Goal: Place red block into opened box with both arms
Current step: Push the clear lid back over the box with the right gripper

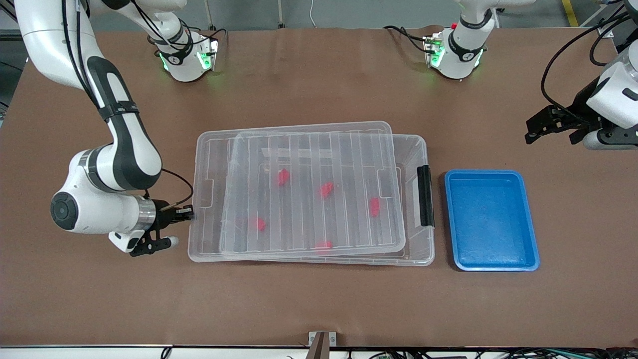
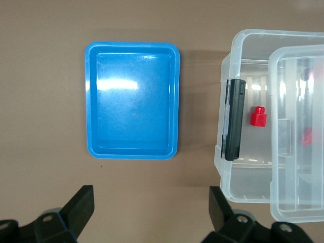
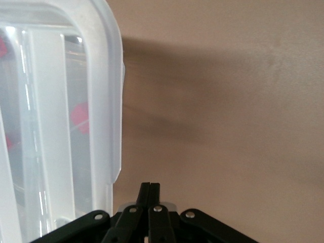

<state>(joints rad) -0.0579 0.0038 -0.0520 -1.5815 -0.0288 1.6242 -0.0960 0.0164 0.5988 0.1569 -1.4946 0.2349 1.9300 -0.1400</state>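
Observation:
The clear box [image 1: 426,149] lies in the middle of the table, its black handle [image 1: 425,196] toward the left arm's end. Its ribbed lid [image 1: 309,149] rests askew on top, shifted toward the right arm's end. Several red blocks show through the lid, one of them [image 1: 326,189] near the centre. Another red block [image 2: 258,117] sits in the uncovered strip by the handle. My right gripper [image 1: 189,213] is shut at the box's short end away from the handle, with nothing between its fingers [image 3: 150,190]. My left gripper [image 1: 538,127] hangs open over the table near the left arm's end [image 2: 151,207].
A blue tray [image 1: 491,262] lies beside the box's handle end, with nothing in it [image 2: 92,101]. Bare brown table surrounds the box and tray. The two arm bases stand along the table edge farthest from the front camera.

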